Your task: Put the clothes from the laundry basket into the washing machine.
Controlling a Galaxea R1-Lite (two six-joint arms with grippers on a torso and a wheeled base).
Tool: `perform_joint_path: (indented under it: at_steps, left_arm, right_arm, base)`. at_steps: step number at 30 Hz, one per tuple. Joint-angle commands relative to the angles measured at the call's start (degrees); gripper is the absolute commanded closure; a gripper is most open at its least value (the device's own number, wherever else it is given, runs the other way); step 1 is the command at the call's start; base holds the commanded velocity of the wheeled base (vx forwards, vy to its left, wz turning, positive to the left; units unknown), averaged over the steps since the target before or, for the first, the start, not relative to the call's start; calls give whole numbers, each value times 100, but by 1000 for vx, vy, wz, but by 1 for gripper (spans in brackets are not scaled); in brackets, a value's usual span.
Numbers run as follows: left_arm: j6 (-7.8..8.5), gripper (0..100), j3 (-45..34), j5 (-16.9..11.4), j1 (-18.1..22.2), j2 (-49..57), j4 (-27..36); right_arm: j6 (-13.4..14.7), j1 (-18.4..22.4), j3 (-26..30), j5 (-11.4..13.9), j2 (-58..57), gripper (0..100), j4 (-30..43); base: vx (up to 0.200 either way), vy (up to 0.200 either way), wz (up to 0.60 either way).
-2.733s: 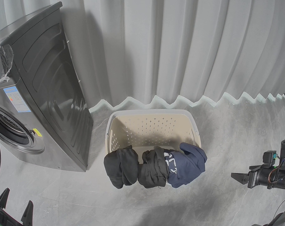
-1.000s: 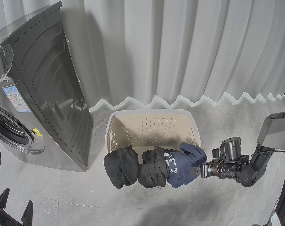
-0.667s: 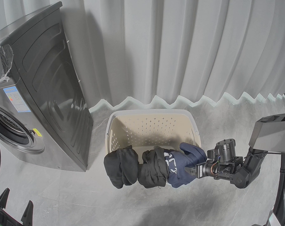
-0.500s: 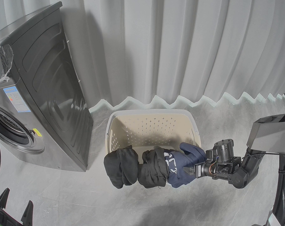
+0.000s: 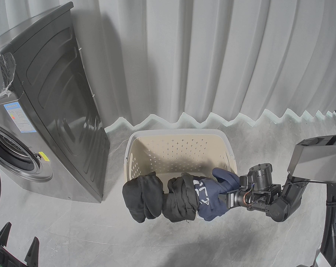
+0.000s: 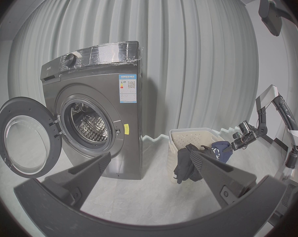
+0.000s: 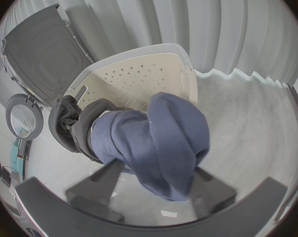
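We see a grey front-loading washing machine at the left. Its round door is swung open, and the steel drum looks empty as far as we can see into it. Near it on the pale floor sits a cream laundry basket with star-shaped holes in its walls.

The clothes hang over the basket's near rim rather than lying inside it. We judge them soft, light and floppy. They should sag and trail when lifted, so a thick fold is a better hold than a loose edge. They seem bunched against one another, so lifting one may drag its neighbour. There are three bundles: a navy garment with white markings at the right, a charcoal bundle in the middle, and a black bundle at the left.

The right gripper has its fingers partly closed on either side of the navy garment's thickest fold, and is closing on it. The left gripper sits low in front of the machine with its fingers apart and nothing between them.
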State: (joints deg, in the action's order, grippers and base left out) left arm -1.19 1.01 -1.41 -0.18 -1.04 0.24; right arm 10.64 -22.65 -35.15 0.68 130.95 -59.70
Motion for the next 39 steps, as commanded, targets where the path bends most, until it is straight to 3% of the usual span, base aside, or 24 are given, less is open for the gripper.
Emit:
perform_joint_path:
  at_steps: [1,12,20,33,34,36,39]
  left_arm:
    - [-4,0,-84,1,1,95,2]
    - [-4,0,-84,1,1,95,2]
    - [-4,0,-92,1,1,95,2]
    - [-4,0,-92,1,1,95,2]
    - [-4,0,-84,1,1,95,2]
    - [-4,0,-84,1,1,95,2]
    - [-4,0,-84,1,1,95,2]
  right_arm:
    - [-1,-20,17,2,-17,100,-7]
    - [34,-231,482,20,-544,100,-156]
    - [87,-547,1300,11,-1151,100,-780]
    - [131,-565,1502,-7,-1089,100,-798]
    - [131,-547,1511,-7,-1028,0,-807]
    - [131,-521,1484,-24,-905,0,-824]
    - [131,-486,1432,-244,-711,0,-921]
  base:
    - [0,0,0]
    - [0,0,0]
    - [0,0,0]
    - [0,0,0]
    - [0,0,0]
    - [0,0,0]
    - [0,0,0]
